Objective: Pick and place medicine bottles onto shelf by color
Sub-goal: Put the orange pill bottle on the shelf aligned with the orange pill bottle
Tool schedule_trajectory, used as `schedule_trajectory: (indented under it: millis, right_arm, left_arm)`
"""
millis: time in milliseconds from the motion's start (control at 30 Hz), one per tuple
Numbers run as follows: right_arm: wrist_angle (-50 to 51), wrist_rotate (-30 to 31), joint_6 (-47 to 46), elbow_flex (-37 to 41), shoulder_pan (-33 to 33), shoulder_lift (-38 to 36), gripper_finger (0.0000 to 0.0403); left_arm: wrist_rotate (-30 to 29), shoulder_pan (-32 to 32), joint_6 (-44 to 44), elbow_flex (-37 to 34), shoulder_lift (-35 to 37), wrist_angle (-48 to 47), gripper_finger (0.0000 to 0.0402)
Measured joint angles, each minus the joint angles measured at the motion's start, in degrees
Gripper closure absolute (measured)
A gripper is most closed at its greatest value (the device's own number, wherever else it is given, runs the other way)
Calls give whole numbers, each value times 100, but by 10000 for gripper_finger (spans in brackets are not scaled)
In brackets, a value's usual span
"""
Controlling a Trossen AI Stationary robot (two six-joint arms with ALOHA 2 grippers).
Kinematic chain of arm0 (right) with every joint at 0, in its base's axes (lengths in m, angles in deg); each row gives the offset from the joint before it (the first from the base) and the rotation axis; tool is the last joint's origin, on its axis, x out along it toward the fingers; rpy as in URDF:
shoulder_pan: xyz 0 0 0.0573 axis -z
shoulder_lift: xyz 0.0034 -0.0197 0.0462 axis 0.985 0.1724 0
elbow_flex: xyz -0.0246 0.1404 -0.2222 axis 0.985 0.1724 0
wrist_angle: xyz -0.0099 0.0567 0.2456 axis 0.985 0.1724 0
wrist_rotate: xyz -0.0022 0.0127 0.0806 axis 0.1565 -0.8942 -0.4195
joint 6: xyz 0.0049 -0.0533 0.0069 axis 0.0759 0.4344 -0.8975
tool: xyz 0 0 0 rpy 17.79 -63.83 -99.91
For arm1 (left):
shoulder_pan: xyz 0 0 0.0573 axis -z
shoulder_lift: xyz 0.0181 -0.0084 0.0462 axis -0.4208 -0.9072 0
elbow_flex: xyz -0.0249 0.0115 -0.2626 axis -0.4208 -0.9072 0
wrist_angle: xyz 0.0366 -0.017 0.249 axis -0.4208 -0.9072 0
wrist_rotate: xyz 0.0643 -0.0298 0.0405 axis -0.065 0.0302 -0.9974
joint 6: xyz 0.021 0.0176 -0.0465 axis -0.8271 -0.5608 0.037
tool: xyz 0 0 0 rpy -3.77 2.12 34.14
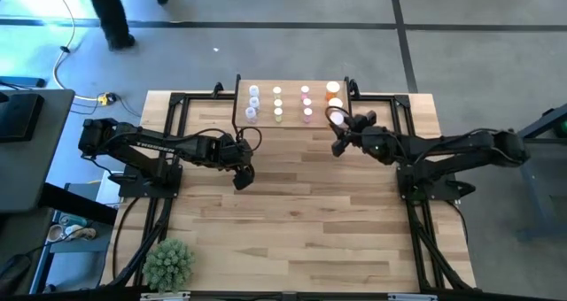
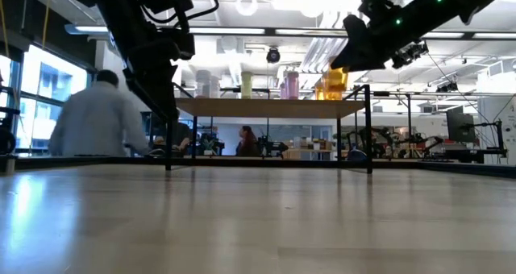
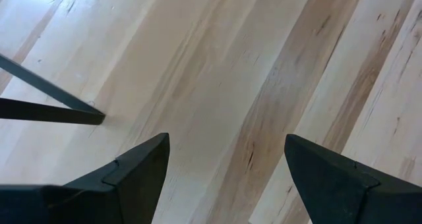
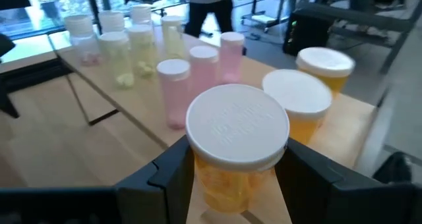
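Note:
The shelf (image 1: 264, 83) stands at the table's far middle. On it the bottles stand in rows by colour: bluish (image 1: 253, 102), yellow (image 1: 277, 103), pink (image 1: 306, 103) and two orange (image 1: 333, 88). My right gripper (image 1: 339, 131) is at the shelf's near right corner, shut on a third orange bottle (image 4: 236, 165) with a white cap. My left gripper (image 1: 241, 173) is open and empty over bare table, near the shelf's near left leg (image 3: 53, 109). My right gripper pinches the orange bottle's body (image 4: 204, 181), just under the white cap (image 4: 237, 122), between its two fingers (image 4: 173, 174). The fingers come about level from the table's near right side. The bottle stands upright over the shelf top; I cannot tell whether its base rests there.
The two other orange bottles (image 4: 298, 105) stand just beyond the held one, and the pink row (image 4: 175, 92) is beside it. A small green plant (image 1: 168, 263) sits at the table's near left corner. A person (image 2: 101, 121) shows in the room behind.

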Motion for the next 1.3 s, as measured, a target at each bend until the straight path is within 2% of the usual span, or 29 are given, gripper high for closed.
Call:
schedule_trajectory:
  millis: [367,633,800,1300]
  right_arm:
    - [125,-791,0,-2,661,0,228]
    - [180,-821,151,-4,932,3,228]
    - [180,-1246,119,-7,1089,3,228]
    - [201,-1300,40,-8,1056,3,228]
  left_arm:
    - [0,0,0,0,0,15,110]
    - [0,-2,0,0,0,17,110]
    - [0,0,0,0,0,17,110]
    - [0,-1,-107,0,0,17,110]
